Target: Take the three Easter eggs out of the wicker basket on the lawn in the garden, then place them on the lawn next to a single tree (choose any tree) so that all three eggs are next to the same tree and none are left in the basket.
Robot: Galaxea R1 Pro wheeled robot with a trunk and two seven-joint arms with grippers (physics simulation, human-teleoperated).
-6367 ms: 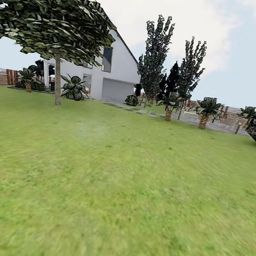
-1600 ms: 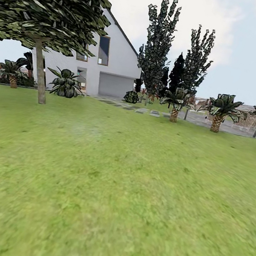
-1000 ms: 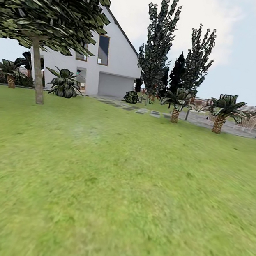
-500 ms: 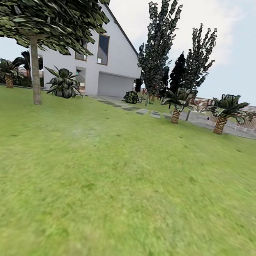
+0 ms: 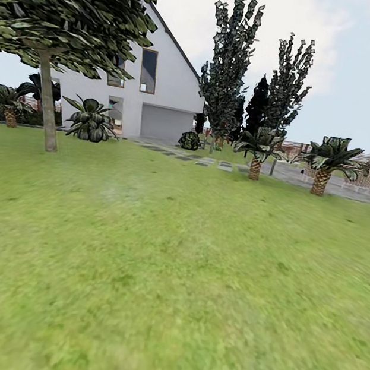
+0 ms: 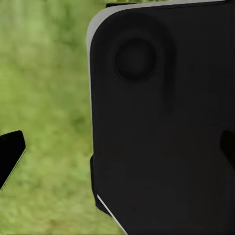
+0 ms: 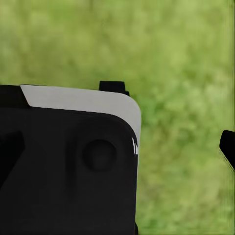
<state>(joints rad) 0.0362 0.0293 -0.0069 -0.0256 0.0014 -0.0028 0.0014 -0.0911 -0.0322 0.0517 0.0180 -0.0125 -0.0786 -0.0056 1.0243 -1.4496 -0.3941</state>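
Mottled green lawn (image 5: 169, 279) stretches ahead of me in the head view. At its far left stands a tree (image 5: 47, 108) with a slim pale trunk and a broad dark crown. The wicker basket and the Easter eggs are out of view. My left gripper (image 6: 120, 154) is open, its dark fingertips (image 6: 11, 154) at the picture's edges, with grass and a black part of my own body behind. My right gripper (image 7: 120, 149) is open too, one fingertip (image 7: 228, 146) over grass, with nothing held.
A white house (image 5: 163, 97) stands beyond the tree, with a leafy bush (image 5: 90, 121) in front. Tall dark conifers (image 5: 229, 66) rise at centre. Short palms (image 5: 257, 158) (image 5: 322, 172) edge a paved area (image 5: 341, 188) at right. Stepping stones (image 5: 204, 161) cross the far grass.
The whole head view has shifted: the camera moved closer to the house, so the tree slid left and the palms slid right. No object itself moved.
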